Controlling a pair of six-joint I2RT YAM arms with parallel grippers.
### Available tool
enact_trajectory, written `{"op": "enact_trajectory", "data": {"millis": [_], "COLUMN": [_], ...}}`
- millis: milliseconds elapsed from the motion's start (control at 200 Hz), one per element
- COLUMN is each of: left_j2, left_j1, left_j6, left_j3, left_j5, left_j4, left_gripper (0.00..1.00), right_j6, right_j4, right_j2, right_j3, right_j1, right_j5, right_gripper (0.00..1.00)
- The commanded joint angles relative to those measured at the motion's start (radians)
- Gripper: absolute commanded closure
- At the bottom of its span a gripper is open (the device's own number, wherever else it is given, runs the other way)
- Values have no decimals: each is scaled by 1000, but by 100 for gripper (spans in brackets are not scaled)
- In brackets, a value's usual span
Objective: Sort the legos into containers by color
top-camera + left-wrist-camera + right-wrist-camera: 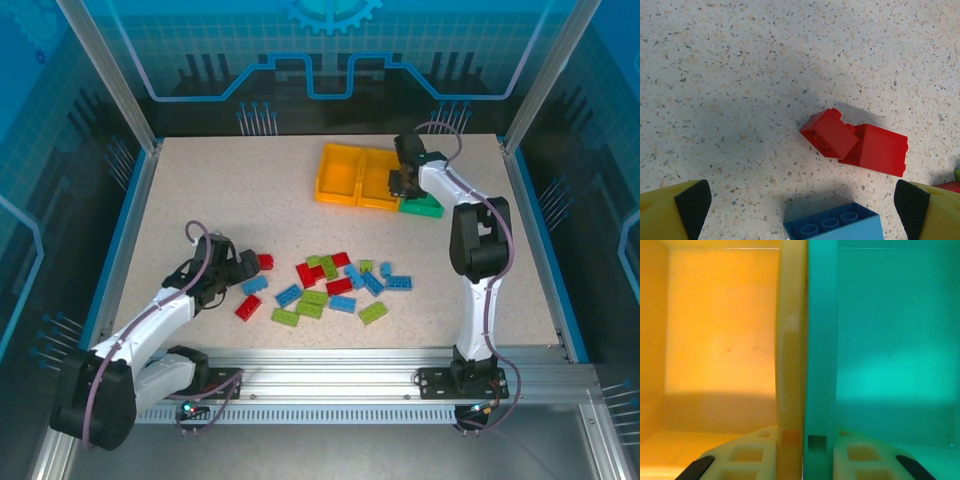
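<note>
The left gripper [237, 268] is low over the table [200, 180], just left of the lego spread. Its jaws are wide open w/ nothing held. In the left wrist view its black pads [692, 204] sit at the two bottom corners, w/ speckled tabletop btwn them.

Ahead of it a tilted red brick [829, 132] leans on a second red brick [881, 150], the two touching. A blue brick [832, 226] lies nearer, btwn the fingers, touching neither pad.

The rest of the legos [330, 285], red, blue and lime green, lie scattered on the table at ctr, well apart from the containers [345, 200].

The containers stand in a row at the far right: 2 orange-yellow bins, then the green bin [430, 208] at the right end.

The right gripper [403, 182] hangs over the row where the 2nd orange-yellow bin [375, 195] meets the green one. In the right wrist view the divider wall [792, 365] runs straight up the middle, orange floor to its left, green to its right. Its jaws are closed on the divider, w/ one fingertip on each side of the wall.
</note>
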State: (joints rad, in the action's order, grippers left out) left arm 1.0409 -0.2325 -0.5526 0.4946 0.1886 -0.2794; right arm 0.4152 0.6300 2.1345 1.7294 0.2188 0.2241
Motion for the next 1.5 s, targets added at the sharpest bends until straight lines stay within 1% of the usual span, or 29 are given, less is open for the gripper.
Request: {"op": "enact_trajectory", "data": {"millis": [0, 170, 385, 440, 535, 615, 685, 900, 940, 1061, 1226, 1371, 1436, 1496], "left_j2": [-5, -5, 16, 22, 37, 63, 92, 200, 218, 277, 375, 437, 459, 473], "left_j1": [-14, -39, -103, -118, -134, -146, -160, -196, -198, -202, -204, -205, -205, -204], "left_j6": [-24, -23, -2, -2, -6, -13, -18, -32, -32, -29, -33, -31, -28, -27], "left_j3": [24, 27, 67, 76, 82, 89, 99, 135, 140, 165, 218, 245, 260, 267], "left_j5": [-16, -16, 14, 18, 22, 15, 10, 17, 15, 7, 19, 25, 35, 40], "left_j4": [-10, -19, -62, -62, -52, -43, -32, 5, 18, 48, 52, 65, 60, 63], "left_gripper": [1, 1, 1, 1, 1, 1, 1, 1, 2, 6, 14, 17, 22, 29], "right_j6": [-51, -38, -21, -19, -4, 4, 12, 36, 34, 21, 20, 22, 21, 17], "right_j4": [9, -31, -53, -53, -55, -62, -73, -101, -101, -91, -85, -87, -87, -85], "right_j2": [-40, -84, -123, -132, -151, -184, -222, -366, -393, -456, -535, -615, -649, -676], "right_j3": [-52, -132, -184, -192, -204, -220, -237, -318, -336, -389, -477, -562, -596, -622], "right_j1": [65, 124, 176, 186, 188, 186, 182, 141, 132, 100, 47, 0, -22, -40], "right_j5": [-59, -65, -68, -67, -70, -73, -74, -89, -92, -94, -97, -97, -101, -103], "right_gripper": [79, 79, 79, 77, 71, 62, 52, 29, 27, 22, 21, 21, 20, 20]}}
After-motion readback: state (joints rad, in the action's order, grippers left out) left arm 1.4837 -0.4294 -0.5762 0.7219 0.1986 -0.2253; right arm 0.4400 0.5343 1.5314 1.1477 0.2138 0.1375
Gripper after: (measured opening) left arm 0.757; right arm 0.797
